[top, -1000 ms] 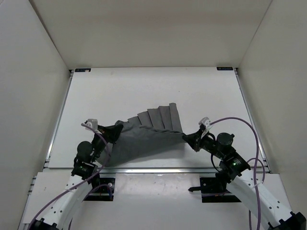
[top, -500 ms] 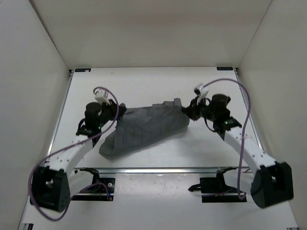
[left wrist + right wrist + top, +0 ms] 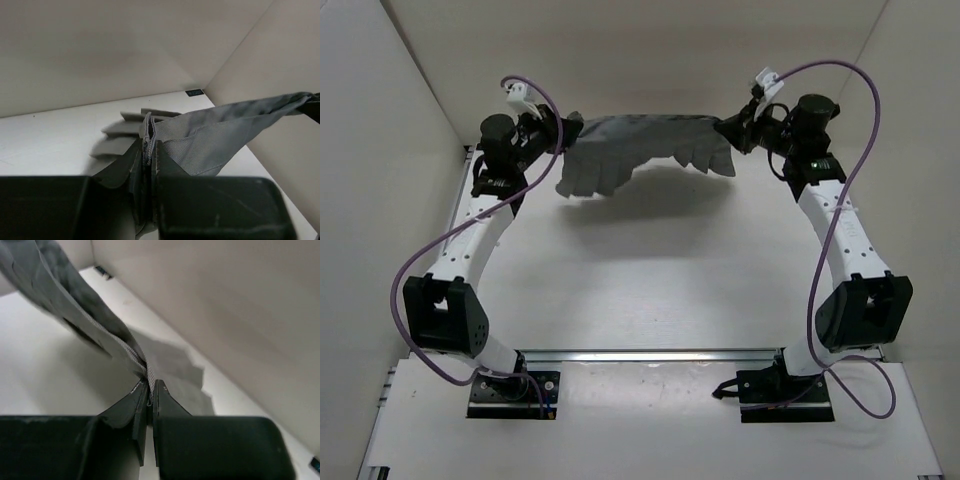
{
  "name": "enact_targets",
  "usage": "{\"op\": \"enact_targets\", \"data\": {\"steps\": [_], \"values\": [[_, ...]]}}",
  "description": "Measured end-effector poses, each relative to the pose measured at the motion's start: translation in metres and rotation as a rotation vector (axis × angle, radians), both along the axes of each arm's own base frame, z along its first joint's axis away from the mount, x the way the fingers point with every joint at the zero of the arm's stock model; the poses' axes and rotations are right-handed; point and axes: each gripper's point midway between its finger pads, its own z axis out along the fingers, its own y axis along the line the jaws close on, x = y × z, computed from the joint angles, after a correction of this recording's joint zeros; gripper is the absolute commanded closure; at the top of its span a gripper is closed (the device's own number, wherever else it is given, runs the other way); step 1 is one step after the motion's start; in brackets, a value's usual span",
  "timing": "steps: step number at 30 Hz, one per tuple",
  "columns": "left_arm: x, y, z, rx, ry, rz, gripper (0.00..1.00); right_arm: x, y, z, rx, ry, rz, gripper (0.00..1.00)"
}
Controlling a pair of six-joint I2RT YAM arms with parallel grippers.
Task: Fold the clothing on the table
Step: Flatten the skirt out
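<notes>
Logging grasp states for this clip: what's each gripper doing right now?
Left gripper: closed, holding the clothing by one end.
Right gripper: closed, holding the clothing's other end.

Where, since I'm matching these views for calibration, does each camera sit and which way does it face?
Top external: fixed above and behind the robot, looking down on the table; both arms show whole, holding the clothing aloft.
Left wrist: on the left arm, facing the far right corner; the left fingers show, clamped on fabric.
Right wrist: on the right arm, facing the far left corner; only the right fingers show, clamped too.
Shared: both wrist views see the clothing stretching away.
</notes>
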Motion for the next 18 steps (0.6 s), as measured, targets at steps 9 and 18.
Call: {"op": "enact_targets", "data": {"steps": [9,18], "values": [[-0.067,-0.007,-0.207,0.055,0.366,-0.023,0.94,-0.054,0.006,-0.199,-0.015,0.4,0.036,1.0],[-0.172,-0.009,-0.316,0.084,0.652,-0.035,0.18,-0.176,0.046,-0.31,-0.112,0.665,0.096,0.43]]}}
